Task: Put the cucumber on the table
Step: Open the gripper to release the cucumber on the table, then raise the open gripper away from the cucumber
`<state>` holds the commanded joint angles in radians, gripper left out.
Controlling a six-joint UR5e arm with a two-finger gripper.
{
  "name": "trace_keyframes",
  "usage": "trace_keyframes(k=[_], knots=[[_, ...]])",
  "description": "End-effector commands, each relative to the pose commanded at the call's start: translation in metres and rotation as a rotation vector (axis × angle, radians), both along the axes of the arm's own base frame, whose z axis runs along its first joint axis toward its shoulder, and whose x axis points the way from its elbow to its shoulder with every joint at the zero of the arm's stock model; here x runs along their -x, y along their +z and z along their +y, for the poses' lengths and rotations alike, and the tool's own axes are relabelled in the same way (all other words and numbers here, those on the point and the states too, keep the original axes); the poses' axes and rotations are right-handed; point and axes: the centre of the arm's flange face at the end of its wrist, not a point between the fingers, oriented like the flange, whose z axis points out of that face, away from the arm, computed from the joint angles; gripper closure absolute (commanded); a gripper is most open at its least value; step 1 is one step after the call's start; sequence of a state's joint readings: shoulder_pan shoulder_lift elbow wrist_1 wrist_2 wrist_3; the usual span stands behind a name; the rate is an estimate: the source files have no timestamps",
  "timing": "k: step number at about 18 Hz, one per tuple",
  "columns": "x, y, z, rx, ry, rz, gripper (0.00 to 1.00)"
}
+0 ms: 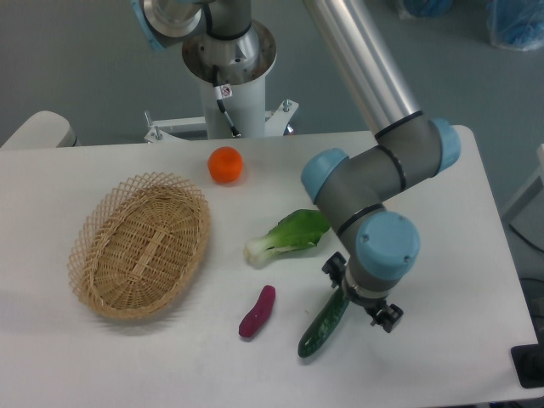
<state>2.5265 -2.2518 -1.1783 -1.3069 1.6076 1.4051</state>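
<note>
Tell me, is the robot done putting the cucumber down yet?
Yes. The cucumber already lies on the white table, outside the basket. The tool is right over its upper end; its fingers are wide open, so it has let go. Left: lift away.

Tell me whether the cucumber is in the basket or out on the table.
Out. The cucumber lies on the white table, right of the empty wicker basket, under the gripper.

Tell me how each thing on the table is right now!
Slim dark green cucumber: lying on white table, gripper over its upper end.
Oval wicker basket: empty.
Leafy bok choy: lying flat.
Small purple vegetable: lying flat.
Round orange fruit: sitting alone.
</note>
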Motion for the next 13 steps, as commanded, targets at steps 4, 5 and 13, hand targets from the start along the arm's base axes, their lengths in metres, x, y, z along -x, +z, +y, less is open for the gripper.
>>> trace_keyframes(k=[4, 5, 13], knots=[[0.013, 0.008, 0.012, -0.042, -0.040, 0.009, 0.00], [0.015, 0.009, 0.015, -0.059, -0.041, 0.004, 0.00], [0.036, -0.001, 0.025, -0.075, -0.046, 0.016, 0.00]])
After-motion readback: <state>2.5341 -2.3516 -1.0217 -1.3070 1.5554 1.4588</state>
